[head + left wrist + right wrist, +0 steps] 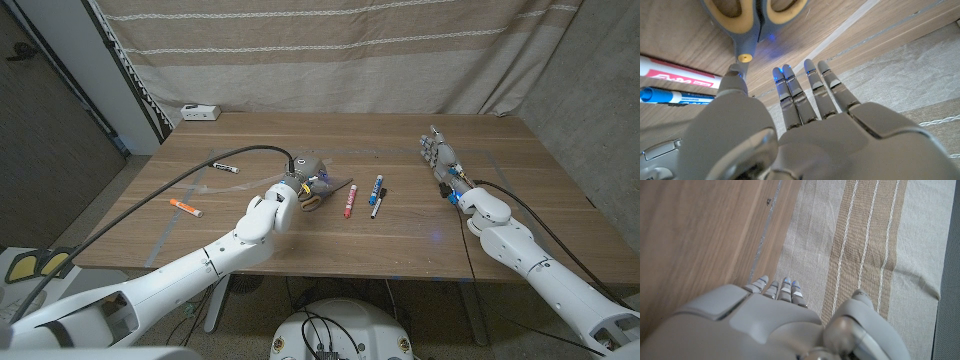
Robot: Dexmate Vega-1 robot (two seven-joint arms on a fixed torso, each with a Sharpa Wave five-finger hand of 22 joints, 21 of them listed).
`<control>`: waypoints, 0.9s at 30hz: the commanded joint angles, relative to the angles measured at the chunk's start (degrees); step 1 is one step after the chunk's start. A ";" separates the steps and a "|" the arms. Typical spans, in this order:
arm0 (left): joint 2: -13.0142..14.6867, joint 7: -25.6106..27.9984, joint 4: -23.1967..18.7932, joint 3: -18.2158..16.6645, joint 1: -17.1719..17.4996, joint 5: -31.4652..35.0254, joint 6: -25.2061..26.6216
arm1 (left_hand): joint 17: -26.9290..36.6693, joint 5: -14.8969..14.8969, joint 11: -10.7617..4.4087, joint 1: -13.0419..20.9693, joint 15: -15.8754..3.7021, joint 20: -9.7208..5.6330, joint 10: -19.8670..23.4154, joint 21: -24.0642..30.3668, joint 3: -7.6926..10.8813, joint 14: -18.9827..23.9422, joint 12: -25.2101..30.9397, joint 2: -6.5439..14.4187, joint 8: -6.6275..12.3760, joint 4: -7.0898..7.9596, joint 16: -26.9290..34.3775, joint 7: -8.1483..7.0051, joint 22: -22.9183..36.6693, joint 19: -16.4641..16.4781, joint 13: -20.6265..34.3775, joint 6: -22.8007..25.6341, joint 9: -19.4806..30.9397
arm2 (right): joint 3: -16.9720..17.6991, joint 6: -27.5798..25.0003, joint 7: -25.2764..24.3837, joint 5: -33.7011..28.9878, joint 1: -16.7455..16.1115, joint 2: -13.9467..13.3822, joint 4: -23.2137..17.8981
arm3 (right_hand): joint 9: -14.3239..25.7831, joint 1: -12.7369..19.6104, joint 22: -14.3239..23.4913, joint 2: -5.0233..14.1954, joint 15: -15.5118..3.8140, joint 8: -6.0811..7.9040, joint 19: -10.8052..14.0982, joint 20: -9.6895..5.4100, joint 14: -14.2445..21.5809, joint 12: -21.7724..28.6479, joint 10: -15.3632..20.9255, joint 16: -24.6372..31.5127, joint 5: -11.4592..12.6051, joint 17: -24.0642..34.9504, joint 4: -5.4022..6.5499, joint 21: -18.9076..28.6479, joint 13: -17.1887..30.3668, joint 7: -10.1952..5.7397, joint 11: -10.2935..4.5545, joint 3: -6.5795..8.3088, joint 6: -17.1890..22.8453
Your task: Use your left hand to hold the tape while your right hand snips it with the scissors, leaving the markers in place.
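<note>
The scissors (322,194) with yellow-and-blue handles (757,12) lie at mid-table. My left hand (305,170) hovers right over them, fingers (805,90) partly curled and holding nothing. A pale strip of tape (840,31) stuck to the wood runs just past the fingertips. To the right of the scissors lie a red marker (349,199), a blue marker (377,188) and a black marker (378,206); the red marker (680,77) and blue marker (675,96) also lie beside my thumb. My right hand (441,160) stands apart at the right, fingers (775,287) extended, holding nothing.
An orange marker (186,207) and a black-and-white marker (224,167) lie on the left half of the table (280,250). A white box (200,112) sits at the far left corner. A striped cloth (350,50) hangs behind the table. Another tape line (765,230) runs near the far edge.
</note>
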 commanded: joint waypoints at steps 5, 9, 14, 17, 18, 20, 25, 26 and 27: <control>0.18 -1.42 -0.14 0.47 -0.02 0.54 0.74 | 0.30 -0.24 -0.29 0.83 -8.64 -2.88 0.50 -0.14 0.43 0.07 0.42 -0.05 0.33 0.08 0.15 -0.10 0.24 -0.19 0.14 0.49 0.08 | 0.16 0.04 -0.05 0.15 -0.23 -0.04 -0.21 | 0.17 0.14 0.30 0.40 -0.92 0.02 -0.55 -0.04 -0.48 0.16 0.05 0.13 0.37 0.18 -0.08 0.50 0.12 0.15 -0.10 -0.20 -0.41; 0.34 -1.53 -0.30 0.42 0.16 0.55 0.83 | 0.30 -0.27 -0.34 0.83 -8.63 -2.81 0.45 -0.13 0.46 0.10 0.40 -0.05 0.33 0.10 0.16 -0.10 0.25 -0.18 0.15 0.55 0.08 | 0.21 -0.25 -0.24 0.35 -0.48 -0.08 -0.61 | 0.17 0.13 0.30 0.43 -0.97 0.00 -0.51 0.01 -0.48 0.17 0.06 0.14 0.37 0.18 -0.08 0.52 0.12 0.13 -0.04 -0.22 -0.48; 0.12 -1.83 -0.07 0.59 0.11 0.61 1.01 | 0.30 -0.32 -0.40 0.85 -8.62 -2.77 0.58 -0.16 0.52 0.24 0.45 -0.04 0.35 0.11 0.21 -0.11 0.25 -0.28 0.18 0.69 0.07 | 0.24 -0.31 -0.39 0.44 -0.63 -0.02 -0.81 | 0.17 0.12 0.31 0.48 -0.98 -0.02 -0.52 0.01 -0.42 0.17 0.01 0.17 0.38 0.18 -0.08 0.53 0.12 0.16 -0.12 -0.24 -0.54; 0.00 -2.03 0.22 0.75 -0.04 0.56 0.92 | 0.30 -0.34 -0.43 0.86 -8.62 -2.72 0.61 -0.17 0.54 0.27 0.45 -0.05 0.35 0.11 0.22 -0.12 0.25 -0.31 0.18 0.72 0.07 | 0.27 -0.33 -0.51 0.49 -0.75 0.01 -0.96 | 0.17 0.12 0.31 0.49 -0.92 -0.02 -0.51 0.05 -0.41 0.16 -0.01 0.18 0.38 0.18 -0.08 0.53 0.13 0.16 -0.12 -0.24 -0.54; 0.01 -2.08 0.29 0.80 -0.10 0.46 0.73 | 0.30 -0.35 -0.37 0.86 -8.62 -2.69 0.60 -0.18 0.55 0.28 0.45 -0.05 0.34 0.11 0.22 -0.11 0.25 -0.33 0.18 0.71 0.07 | 0.28 -0.33 -0.51 0.50 -0.78 -0.01 -1.01 | 0.17 0.12 0.31 0.50 -0.92 -0.02 -0.51 0.06 -0.42 0.16 -0.01 0.18 0.38 0.18 -0.08 0.53 0.13 0.15 -0.13 -0.24 -0.54; -0.06 -2.05 0.48 0.98 -0.23 0.53 0.52 | 0.30 -0.38 -0.35 0.86 -8.62 -2.66 0.57 -0.22 0.56 0.29 0.43 -0.06 0.33 0.12 0.22 -0.17 0.25 -0.45 0.19 0.72 0.07 | 0.32 -0.44 -0.65 0.52 -0.91 -0.08 -1.20 | 0.17 0.11 0.31 0.51 -0.97 -0.02 -0.53 0.05 -0.39 0.16 -0.02 0.19 0.38 0.18 -0.08 0.53 0.13 0.16 -0.14 -0.25 -0.58; -0.17 -2.01 0.45 1.07 -0.23 0.42 0.30 | 0.30 -0.43 -0.31 0.83 -8.62 -2.46 0.47 -0.31 0.58 0.27 0.38 -0.09 0.28 0.14 0.20 -0.32 0.25 -0.67 0.20 0.67 0.06 | 0.48 -0.39 -0.85 0.56 -1.20 -0.20 -1.52 | 0.17 0.11 0.31 0.55 -0.97 0.00 -0.53 0.11 -0.39 0.17 -0.03 0.20 0.38 0.18 -0.07 0.53 0.13 0.20 -0.10 -0.26 -0.55; -0.15 -2.16 0.41 1.07 -0.24 0.37 0.30 | 0.30 -0.44 -0.33 0.82 -8.63 -2.47 0.52 -0.31 0.59 0.26 0.40 -0.10 0.28 0.15 0.20 -0.39 0.25 -0.69 0.20 0.69 0.06 | 0.51 -0.33 -0.86 0.58 -1.23 -0.20 -1.54 | 0.17 0.11 0.31 0.55 -0.96 -0.01 -0.52 0.11 -0.39 0.17 -0.03 0.20 0.38 0.18 -0.08 0.54 0.13 0.18 -0.08 -0.26 -0.55; -0.14 -2.18 0.45 1.13 -0.27 0.45 0.29 | 0.31 -0.45 -0.31 0.81 -8.63 -2.46 0.56 -0.32 0.60 0.25 0.41 -0.11 0.27 0.15 0.19 -0.41 0.25 -0.70 0.20 0.69 0.06 | 0.53 -0.31 -0.85 0.58 -1.25 -0.21 -1.55 | 0.17 0.11 0.31 0.56 -0.96 -0.02 -0.53 0.12 -0.38 0.17 -0.04 0.20 0.38 0.18 -0.08 0.53 0.13 0.16 -0.11 -0.26 -0.59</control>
